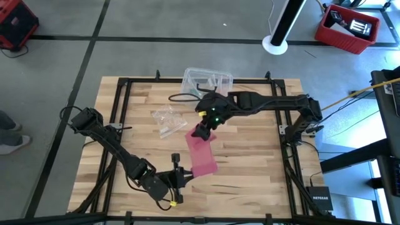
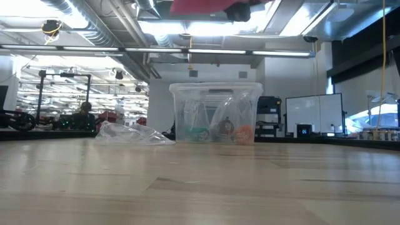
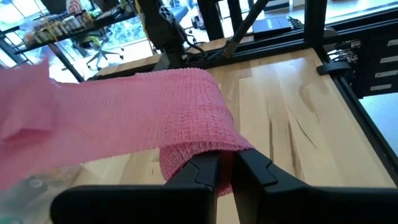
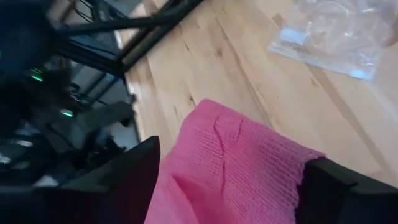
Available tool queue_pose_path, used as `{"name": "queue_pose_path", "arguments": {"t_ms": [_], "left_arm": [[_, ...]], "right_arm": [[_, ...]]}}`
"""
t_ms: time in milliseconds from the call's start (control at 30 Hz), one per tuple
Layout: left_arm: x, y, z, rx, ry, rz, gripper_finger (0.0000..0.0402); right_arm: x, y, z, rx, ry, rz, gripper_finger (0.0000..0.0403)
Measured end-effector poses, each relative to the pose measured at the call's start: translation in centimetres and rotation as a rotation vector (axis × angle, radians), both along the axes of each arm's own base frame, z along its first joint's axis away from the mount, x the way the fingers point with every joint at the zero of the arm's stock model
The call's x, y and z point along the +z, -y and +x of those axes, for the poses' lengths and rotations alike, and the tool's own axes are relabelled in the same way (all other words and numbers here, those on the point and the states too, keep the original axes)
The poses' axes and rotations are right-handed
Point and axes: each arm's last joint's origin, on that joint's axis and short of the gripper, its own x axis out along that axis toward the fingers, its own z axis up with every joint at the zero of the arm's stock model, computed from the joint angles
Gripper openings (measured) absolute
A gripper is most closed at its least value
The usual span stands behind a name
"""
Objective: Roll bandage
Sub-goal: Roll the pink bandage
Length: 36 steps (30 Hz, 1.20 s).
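Table: wood planks (image 1: 250,156) with a black frame around the edge, on a grey floor.

Landmark: the clear plastic box (image 1: 207,80), at the far side of the table.

Bandage: the pink bandage (image 1: 201,154) is a long flat strip. It starts near the box and runs away from it, toward the near edge of the table. Its long way points from the box side to the near side, a bit slanted.

Far end of bandage: this end is lifted up, close to the box. It sits between the fingers of the right claw (image 1: 201,132).

Right claw: its fingers are spread wide, one on each side of the strip. The right wrist view shows pink cloth (image 4: 242,168) filling the gap, but the fingers do not look pressed on it.

Near end of bandage: this end is the one farthest from the box. It is partly rolled into a small fat bump (image 3: 193,158).

Left claw: the left claw (image 1: 180,172) is pressed nearly shut and pinches the rolled end of the bandage.

Wrapper: a crumpled clear wrapper (image 1: 167,120) lies beside the box, apart from the bandage.

Which arm is nearer: the left claw is at the rolled end, the right claw is at the loose end.

What the roll needs, I think: the roll must travel along the strip toward the box, so the strip should stay straight between the two claws.
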Motion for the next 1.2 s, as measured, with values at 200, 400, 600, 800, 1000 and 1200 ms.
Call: {"name": "queue_pose_path", "arguments": {"t_ms": [200,400,600,800,1000,1200], "left_arm": [[-0.1,0.1,0.0,-0.03,-0.014,-0.006,0.0017],[-0.1,0.1,0.0,-0.033,-0.015,-0.007,0.0017],[-0.1,0.1,0.0,-0.035,-0.02,-0.011,0.0017],[-0.1,0.0,0.0,-0.032,-0.022,-0.009,0.0017],[-0.1,0.0,0.0,-0.028,-0.021,-0.015,0.0017],[-0.3,0.1,0.0,-0.023,-0.023,-0.017,0.0017]], "right_arm": [[1.0,1.2,0.1,-0.127,0.033,0.062,0.0299],[1.4,1.0,0.3,-0.103,0.056,0.159,0.0299],[1.7,0.2,-1.1,0.141,0.0,0.25,0.0299],[2.1,0.7,-1.9,-0.022,-0.003,0.06,0.0299],[5.4,0.6,-3.5,-0.045,0.121,0.039,0.0299],[7.5,1.3,-3.1,-0.129,0.251,0.074,0.0299]]}}
